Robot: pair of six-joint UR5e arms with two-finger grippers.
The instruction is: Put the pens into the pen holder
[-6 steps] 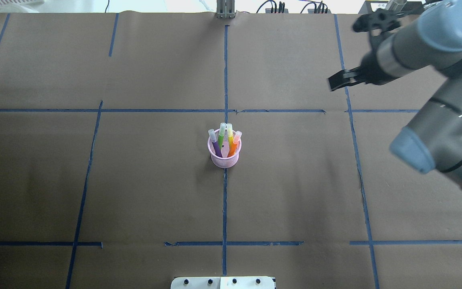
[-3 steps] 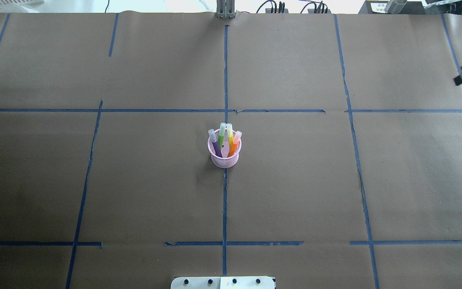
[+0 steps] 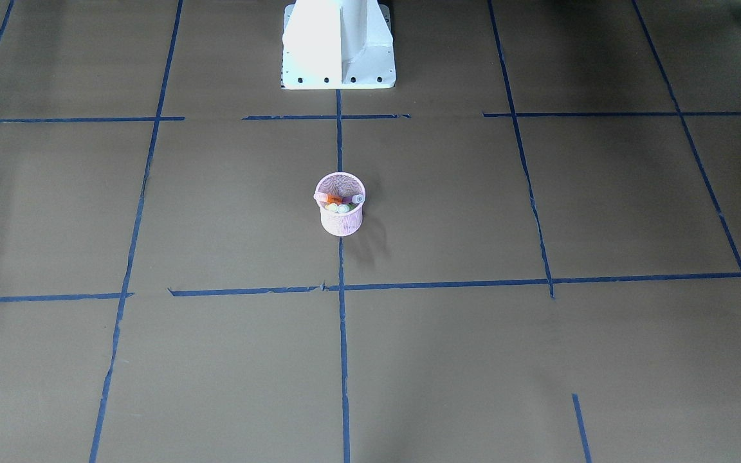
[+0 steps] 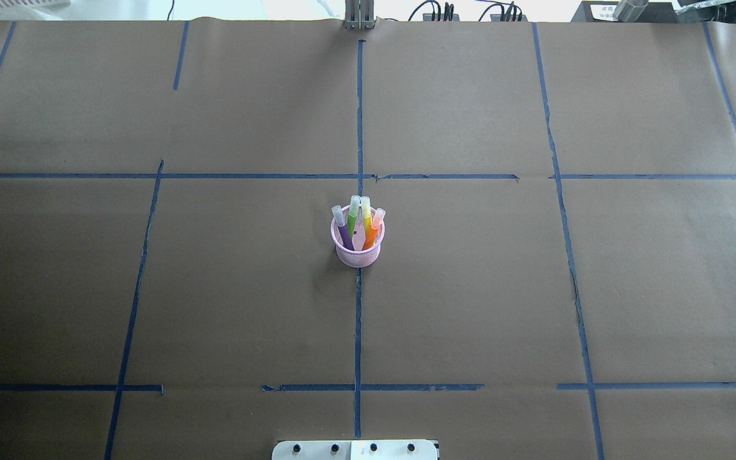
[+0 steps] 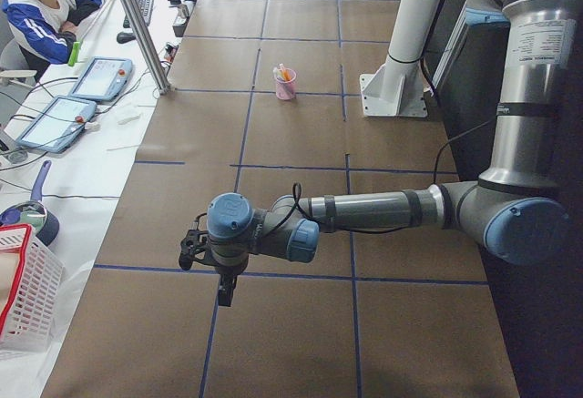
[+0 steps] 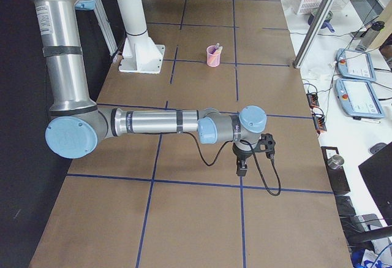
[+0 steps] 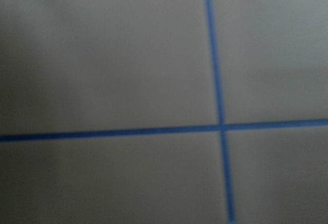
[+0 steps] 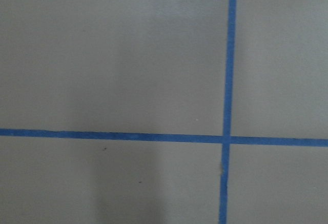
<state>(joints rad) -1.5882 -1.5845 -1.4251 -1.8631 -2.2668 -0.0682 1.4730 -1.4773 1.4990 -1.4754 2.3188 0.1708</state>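
The pink mesh pen holder [image 4: 358, 254] stands upright at the table's middle, on the centre tape line; it also shows in the front view [image 3: 341, 220]. Several pens stand in it: a purple pen [image 4: 344, 235], a green pen [image 4: 352, 220] and an orange pen [image 4: 373, 234], pale ends up. No pen lies on the table. My left gripper [image 5: 225, 290] hangs over the table's left end, far from the holder; I cannot tell whether it is open or shut. My right gripper [image 6: 241, 168] hangs over the right end; I cannot tell its state either. Both wrist views show only brown paper and blue tape.
The robot's white base [image 3: 338, 45] stands on the near side of the holder. A metal pole [image 5: 137, 25] rises at the far table edge. An operator [image 5: 46, 11] sits beyond it with tablets, and a white basket [image 5: 23, 298] stands off the table's left end.
My right arm has swung out of the overhead view to the right. The holder and its pens have not moved.
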